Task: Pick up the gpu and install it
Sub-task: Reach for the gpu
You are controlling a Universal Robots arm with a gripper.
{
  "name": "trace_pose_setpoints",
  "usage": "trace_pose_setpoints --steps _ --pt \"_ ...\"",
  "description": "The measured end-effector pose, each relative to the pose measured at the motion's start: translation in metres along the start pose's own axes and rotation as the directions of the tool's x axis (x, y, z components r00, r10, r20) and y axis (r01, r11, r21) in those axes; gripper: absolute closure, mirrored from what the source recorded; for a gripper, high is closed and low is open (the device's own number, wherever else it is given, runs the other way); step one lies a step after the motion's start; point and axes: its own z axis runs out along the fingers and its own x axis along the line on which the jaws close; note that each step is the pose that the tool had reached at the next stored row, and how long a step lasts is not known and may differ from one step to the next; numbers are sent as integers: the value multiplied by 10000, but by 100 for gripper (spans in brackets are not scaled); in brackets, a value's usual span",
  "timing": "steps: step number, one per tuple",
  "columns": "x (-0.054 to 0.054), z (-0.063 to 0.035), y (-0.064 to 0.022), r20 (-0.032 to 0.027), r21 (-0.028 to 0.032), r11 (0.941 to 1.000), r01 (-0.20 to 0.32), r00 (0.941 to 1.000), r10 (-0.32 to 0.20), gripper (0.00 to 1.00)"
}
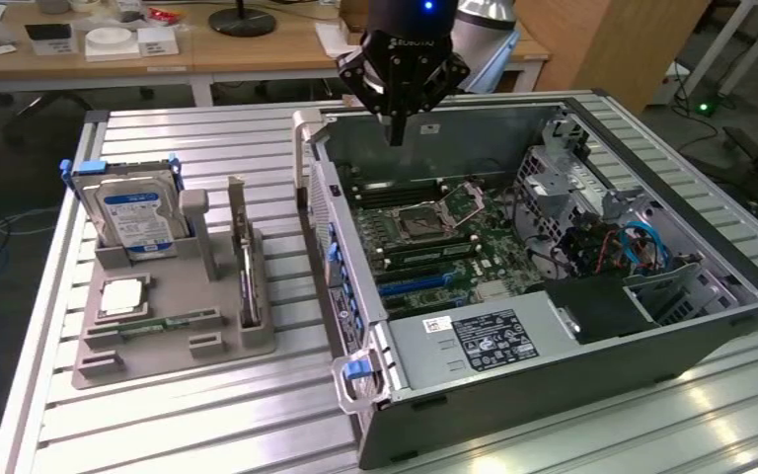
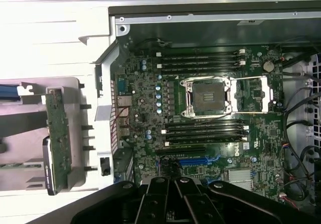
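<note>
The gpu [image 1: 242, 259] stands on its edge in a slot of the grey holder [image 1: 169, 341], to the exterior view's left of the open computer case [image 1: 352, 296]. Seen from the wrist, the gpu [image 2: 58, 138] is a narrow green board with a dark cooler along one side. My gripper [image 1: 397, 136] hangs shut and empty above the case's far corner, well apart from the gpu. In the wrist view my gripper [image 2: 173, 186] sits over the motherboard [image 2: 145, 108], near the blue card slot [image 2: 193, 161].
The holder also carries a silver hard drive with a blue label [image 1: 135, 212], a square processor [image 1: 123, 296] and a small memory stick [image 1: 169, 322]. Inside the case lie the processor socket [image 2: 205, 96], a drive cage [image 1: 576, 188] and the power supply [image 1: 485, 341].
</note>
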Motion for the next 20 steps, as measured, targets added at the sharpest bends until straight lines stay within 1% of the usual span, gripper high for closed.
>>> trace_pose_setpoints --steps 20 --pt "214 -6 -19 0 -1 10000 0 10000 0 89"
